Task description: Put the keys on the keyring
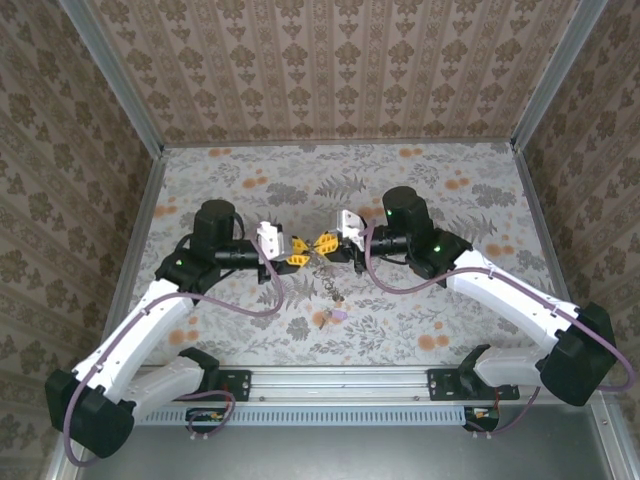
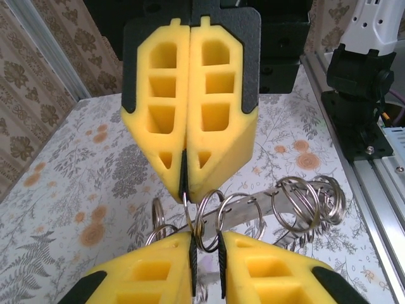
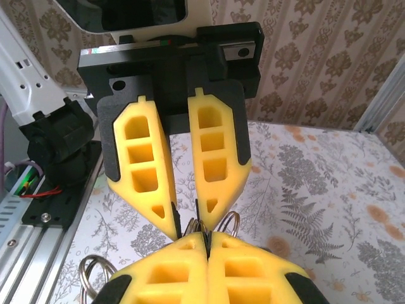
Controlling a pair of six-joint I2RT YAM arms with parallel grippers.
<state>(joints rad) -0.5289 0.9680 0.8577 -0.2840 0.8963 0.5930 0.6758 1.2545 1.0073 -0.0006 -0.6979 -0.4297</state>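
Observation:
My two grippers meet tip to tip over the middle of the table. The keyring (image 1: 330,280), a chain of silver split rings, hangs between and below them. My left gripper (image 1: 298,252) (image 2: 205,237) has its yellow fingers narrowly apart, with rings of the keyring (image 2: 304,202) between them. My right gripper (image 1: 325,243) (image 2: 185,185) is shut, pinching a neighbouring ring at its very tip. In the right wrist view, the right gripper (image 3: 207,235) is closed with loops of the keyring (image 3: 228,221) poking out beside the left gripper (image 3: 188,221). The keys (image 1: 332,316), pale purple and tan, lie below the chain's lower end.
A floral cloth (image 1: 450,200) covers the table, with patterned walls on three sides. An aluminium rail (image 1: 330,385) runs along the near edge. The right arm's black base (image 2: 361,82) and the left arm's base (image 3: 57,139) stand close by.

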